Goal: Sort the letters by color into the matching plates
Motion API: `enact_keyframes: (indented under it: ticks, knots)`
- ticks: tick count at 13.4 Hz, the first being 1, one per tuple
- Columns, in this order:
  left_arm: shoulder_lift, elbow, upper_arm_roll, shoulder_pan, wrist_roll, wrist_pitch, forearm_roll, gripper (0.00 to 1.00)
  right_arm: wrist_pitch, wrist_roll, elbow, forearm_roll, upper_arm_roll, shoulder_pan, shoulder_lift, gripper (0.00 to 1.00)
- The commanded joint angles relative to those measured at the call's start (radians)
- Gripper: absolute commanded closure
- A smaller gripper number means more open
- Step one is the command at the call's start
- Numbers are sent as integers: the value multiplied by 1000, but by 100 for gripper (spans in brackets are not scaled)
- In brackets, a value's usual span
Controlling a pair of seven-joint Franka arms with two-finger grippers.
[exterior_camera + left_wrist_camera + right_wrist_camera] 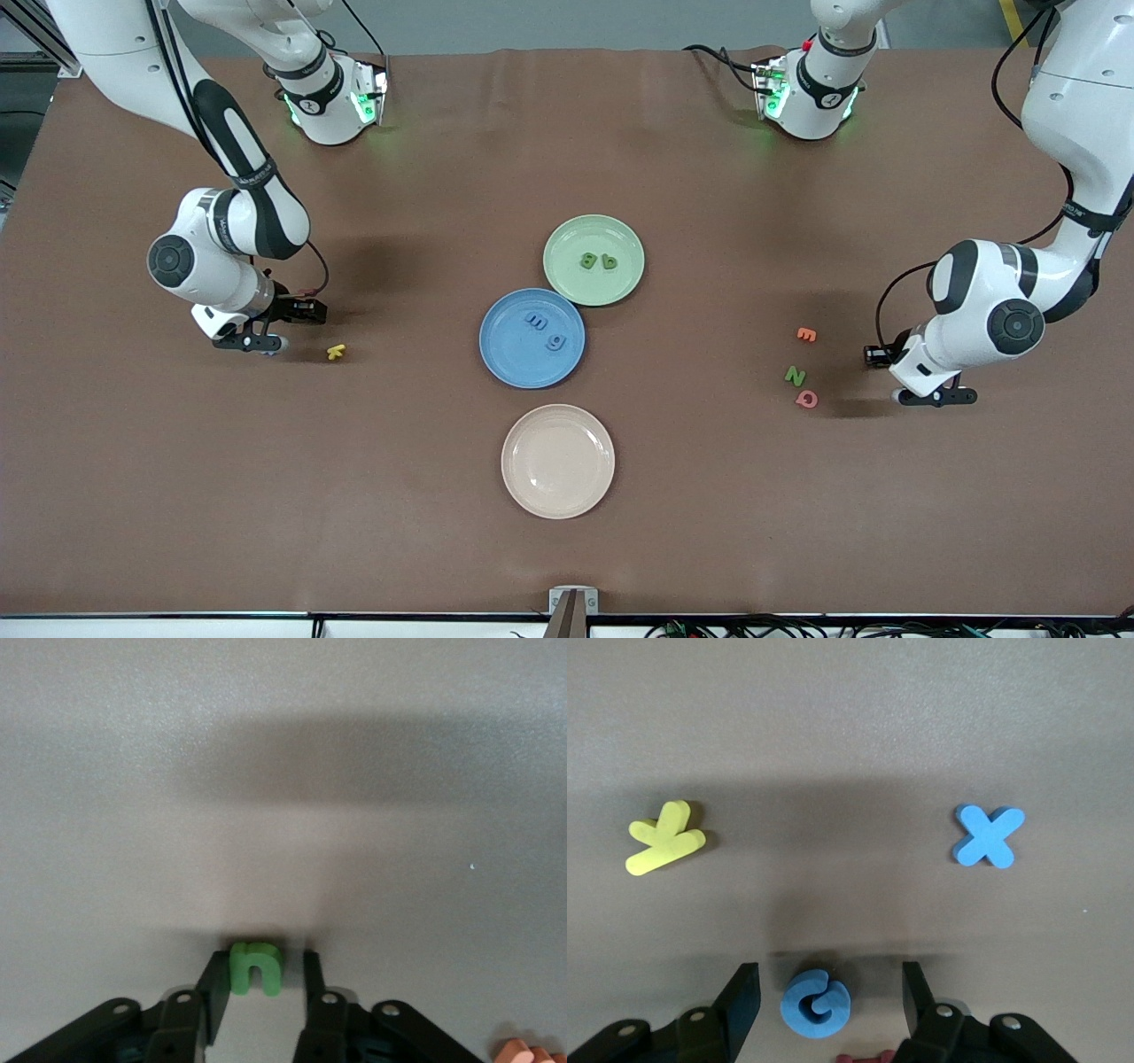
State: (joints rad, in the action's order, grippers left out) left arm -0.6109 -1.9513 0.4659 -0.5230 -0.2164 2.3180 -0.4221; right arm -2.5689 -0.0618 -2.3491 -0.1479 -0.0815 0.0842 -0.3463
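Note:
My right gripper (252, 341) (828, 974) is open, low at the table, with a blue letter G (816, 1003) lying between its fingers, touching neither. A blue X (989, 835) lies nearby on the table. My left gripper (935, 396) (264, 961) is open around a green letter n (256, 967), which rests against one finger; the other finger stands clear. A green N (795, 376) lies beside it. The light green plate (576, 235) holds two green letters (598, 260). The blue plate (509, 350) holds two blue letters (546, 330).
A yellow letter (336, 352) (664, 838) lies next to my right gripper. An orange E (805, 334) and a pink Q (806, 399) lie by the green N. A beige plate (557, 461) sits nearer the front camera than the blue plate.

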Motion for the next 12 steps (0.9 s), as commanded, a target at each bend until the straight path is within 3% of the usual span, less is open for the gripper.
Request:
enact_keyframes:
  ticks: [1, 4, 6, 12]
  knots:
    - [-6, 0, 5, -9, 6, 12, -15, 79, -33, 36, -30, 16, 5, 11, 12, 27]
    - [8, 0, 8, -8, 6, 5, -15, 98, -54, 36, -42, 16, 5, 11, 12, 30]
    - [40, 2, 19, -5, 8, -2, -12, 99, -56, 36, -44, 16, 5, 11, 12, 35]
    - [83, 3, 186, -6, -20, -31, -1, 100, -57, 36, -49, 16, 5, 9, 12, 68]
